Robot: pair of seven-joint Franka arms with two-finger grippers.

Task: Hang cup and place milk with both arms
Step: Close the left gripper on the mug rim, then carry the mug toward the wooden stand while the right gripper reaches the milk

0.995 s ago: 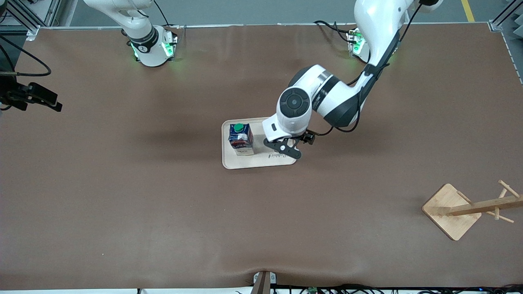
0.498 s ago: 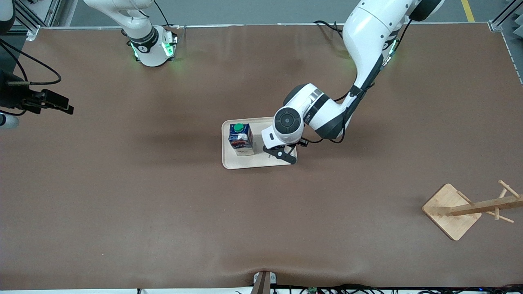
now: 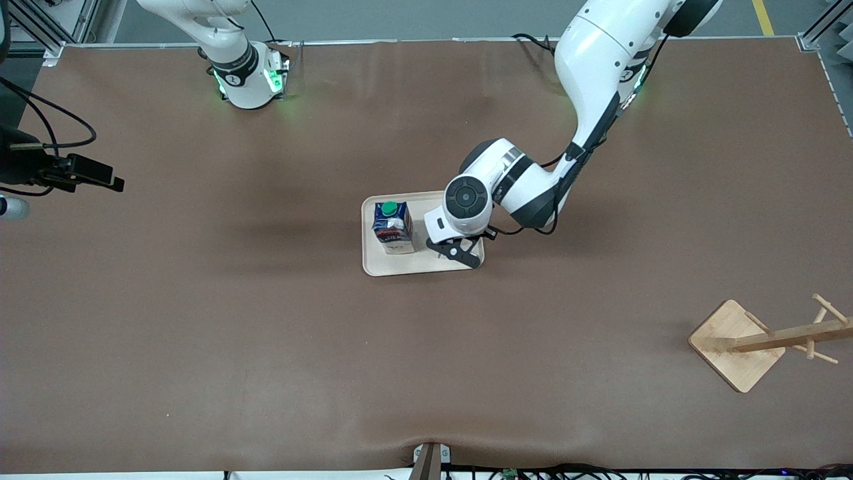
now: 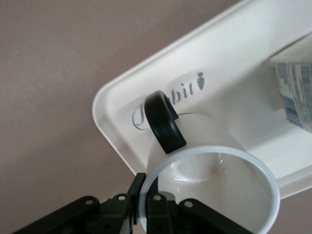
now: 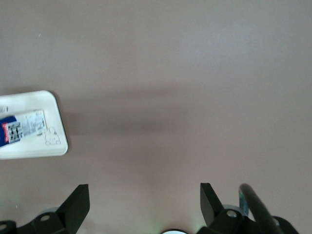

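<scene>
I'm looking at the cup first: it is sitting upright on the cream tray, at the tray end toward the left arm, hidden under the wrist in the front view. In the left wrist view my left claw is pinching the cup's rim wall just beside the black loop handle, one finger inside, one outside, closed down on it. I'm judging the cup as light, rigid and glazed, so slippery and chippable. The rim pinch next to the handle is leaving the loop free, which is what I'm needing for a peg.

The milk is standing upright at the tray's other end, toward the right arm, green cap up, near the cup but apart from it. I'm guessing it is light to medium, its card walls denting under a hard squeeze, its printed faces a bit slick. Best hold is across the flat sides, below the cap.

The tray is lying near the middle of the tabletop. The wooden mug rack is standing near the front corner at the left arm's end, well apart from the tray.

My right claw is waiting with its fingers wide and empty, over bare tabletop toward the right arm's edge.
</scene>
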